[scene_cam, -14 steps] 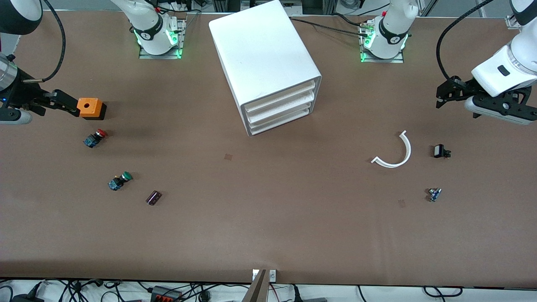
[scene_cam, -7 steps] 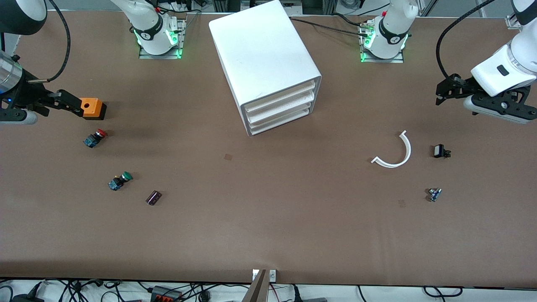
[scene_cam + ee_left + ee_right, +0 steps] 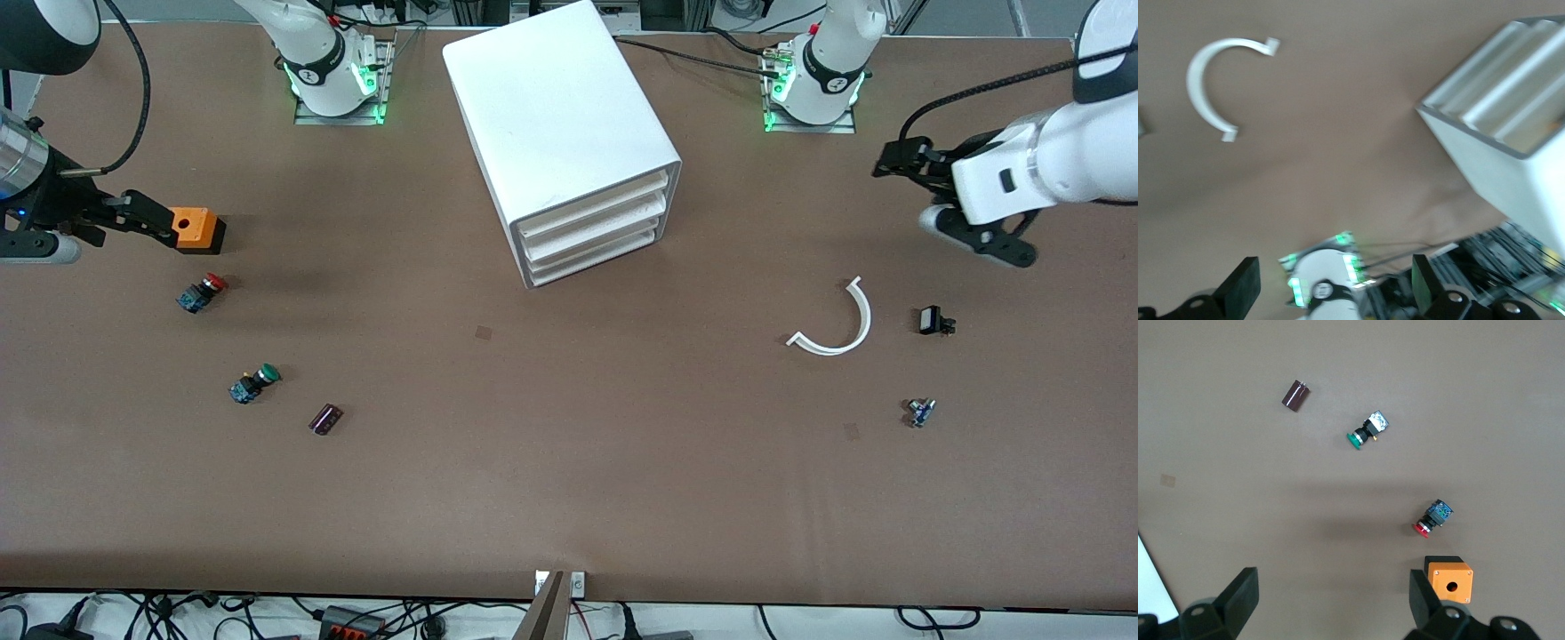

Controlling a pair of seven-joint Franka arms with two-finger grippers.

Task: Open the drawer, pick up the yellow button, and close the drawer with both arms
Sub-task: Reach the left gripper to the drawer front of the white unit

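The white cabinet (image 3: 560,116) stands at the middle of the table near the arms' bases. Its three drawers are all pushed in; the drawer (image 3: 594,205) is the highest of them. The button is hidden. My left gripper (image 3: 892,160) hangs open over bare table toward the left arm's end, pointing at the cabinet (image 3: 1511,167). Nothing is between the fingers of that left gripper (image 3: 1335,288). My right gripper (image 3: 147,220) is open at the right arm's end, with one finger close beside an orange box (image 3: 197,228). The right gripper (image 3: 1333,595) holds nothing.
A red-capped push-button (image 3: 201,292), a green-capped one (image 3: 253,382) and a dark cylinder (image 3: 324,418) lie nearer the front camera than the orange box (image 3: 1449,579). A white curved strip (image 3: 836,320) and two small parts (image 3: 933,320) (image 3: 920,411) lie toward the left arm's end.
The left arm has swung its gripper toward the cabinet and closer to its own base. The right arm has barely moved. Both grippers stay open.
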